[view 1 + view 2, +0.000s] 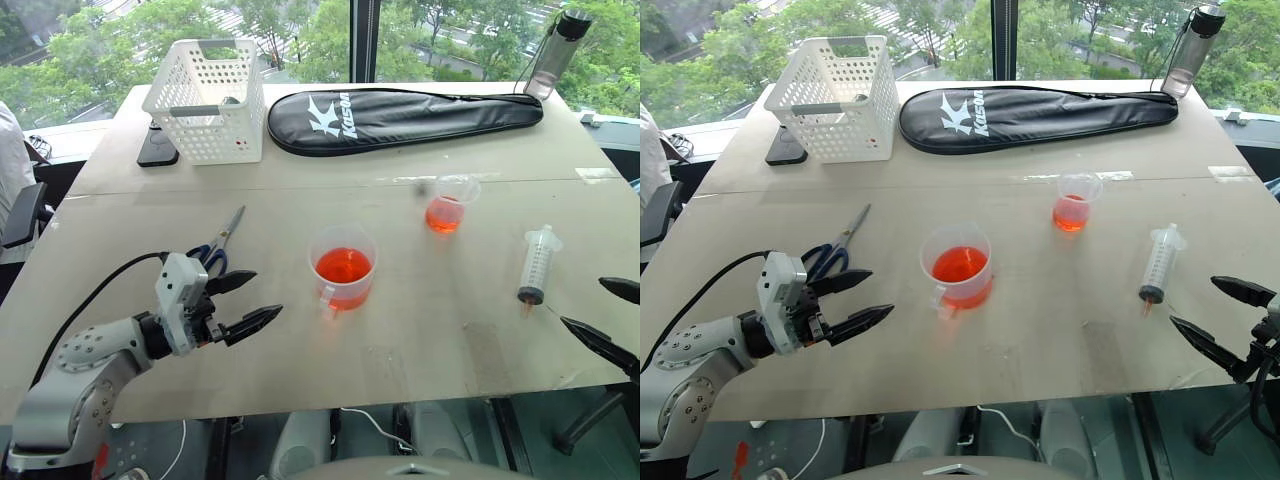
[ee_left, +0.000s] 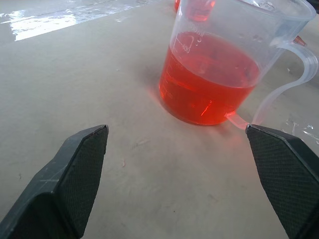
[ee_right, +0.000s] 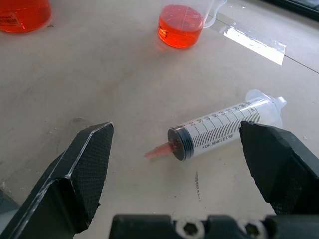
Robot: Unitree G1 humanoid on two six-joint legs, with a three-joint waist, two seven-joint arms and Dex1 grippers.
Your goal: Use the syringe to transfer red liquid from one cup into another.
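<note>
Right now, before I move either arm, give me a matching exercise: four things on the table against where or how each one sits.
Things:
1. large clear plastic syringe
2. wide clear handled measuring cup
3. small narrow clear spouted cup
4. blue-handled metal scissors

Places or states:
A. upright mid-table, red liquid in its lower part
B. lying flat near the open right gripper, nozzle toward the robot
C. lying just beyond the open left gripper
D. upright farther back, between the other cup and the syringe, a little red liquid inside

Pairs: 1-B, 2-A, 3-D, 4-C
</note>
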